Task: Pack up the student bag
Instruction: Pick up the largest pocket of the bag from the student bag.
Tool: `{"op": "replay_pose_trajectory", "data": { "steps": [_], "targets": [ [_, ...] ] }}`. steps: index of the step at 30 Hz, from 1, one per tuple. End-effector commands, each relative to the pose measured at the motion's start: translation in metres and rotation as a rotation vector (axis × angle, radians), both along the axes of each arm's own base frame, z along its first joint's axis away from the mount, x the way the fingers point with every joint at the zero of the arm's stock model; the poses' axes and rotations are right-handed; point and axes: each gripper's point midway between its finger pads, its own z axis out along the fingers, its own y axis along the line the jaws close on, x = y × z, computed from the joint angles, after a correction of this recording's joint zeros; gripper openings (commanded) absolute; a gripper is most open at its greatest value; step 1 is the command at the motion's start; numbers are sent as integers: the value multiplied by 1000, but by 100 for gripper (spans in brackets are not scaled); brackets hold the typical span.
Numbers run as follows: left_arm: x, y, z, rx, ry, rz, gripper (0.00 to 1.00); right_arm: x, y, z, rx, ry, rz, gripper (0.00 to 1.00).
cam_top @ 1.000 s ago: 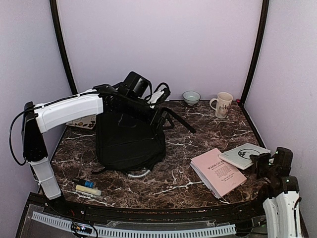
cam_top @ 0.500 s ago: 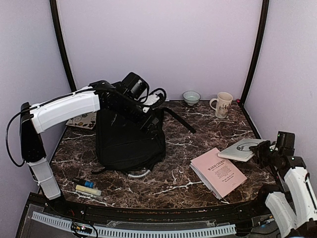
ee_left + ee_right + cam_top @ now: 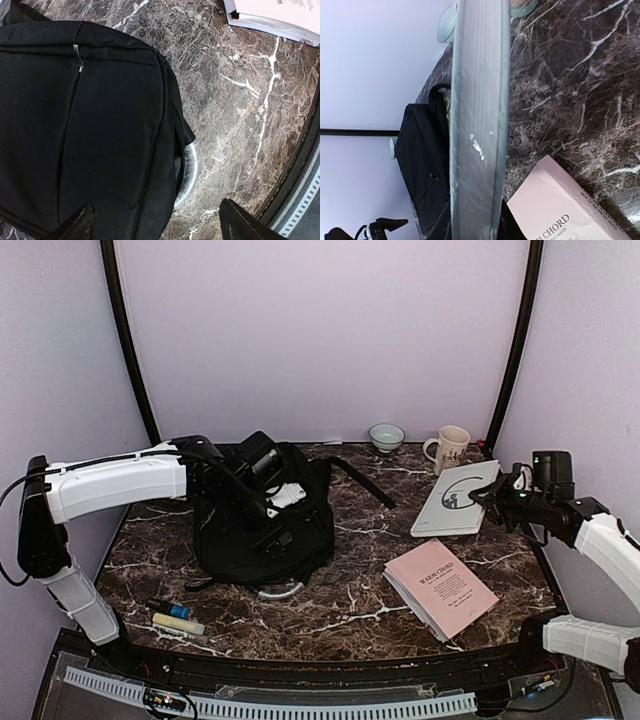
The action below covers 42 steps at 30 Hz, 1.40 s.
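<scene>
So: marble table (image 3: 370, 612), w/ the student bag (image 3: 225, 540) lying flat on its left-centre, biggest item there. The bag's grey handle (image 3: 280, 591) is at the near end and its strap (image 3: 362, 485) trails off to the right from the far end. L gripper (image 3: 156, 210) hangs over the bag's near half, jaws wide apart, nothing btwn them. On the wrist cam one tip sits over the black fabric, the other over marble beside the handle; can't tell if either touches. R gripper (image 3: 497, 496) is up off the table on the right, clamped on the right edge of a grey book (image 3: 452, 502). That book is lifted and tilted, cover w/ a dark round graphic facing the top cam. Pink book (image 3: 440, 587) lies flat near-right, apart from the bag. Mug (image 3: 450, 451) and small bowl (image 3: 386, 436) stand at the far edge. Two pens (image 3: 178, 623) lie near-left, close to the bag's corner.
</scene>
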Motion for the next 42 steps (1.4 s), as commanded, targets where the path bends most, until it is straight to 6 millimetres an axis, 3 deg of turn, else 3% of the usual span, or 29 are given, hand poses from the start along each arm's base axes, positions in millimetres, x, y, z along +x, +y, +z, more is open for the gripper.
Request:
{"op": "replay_pose_trajectory", "data": {
  "steps": [1,7,13,23,26,28,31,36,38,42],
  "targets": [
    [0,1,-28,126,-16,-33,85,23,31,53,-12,-214,78,0],
    [10,1,-50,202,-47,-18,85,27,58,51,-15,-191,149,0],
    [19,11,-71,285,-82,-6,84,25,63,47,-15,-184,164,0],
    [51,15,-66,369,-241,45,78,23,66,46,-23,-185,182,0],
    [60,11,-58,348,-288,53,71,22,66,45,-25,-182,187,0],
    [63,6,-50,328,-307,55,59,22,66,44,-26,-180,189,0],
    [68,-5,-31,255,-336,71,34,21,68,44,-20,-185,200,0],
    [78,-22,16,121,-364,125,8,14,86,44,13,-192,307,0],
    [83,-29,35,63,-370,145,1,11,97,47,30,-201,351,0],
    [94,-41,70,-60,-387,200,0,3,126,57,70,-217,462,0]
  ]
}}
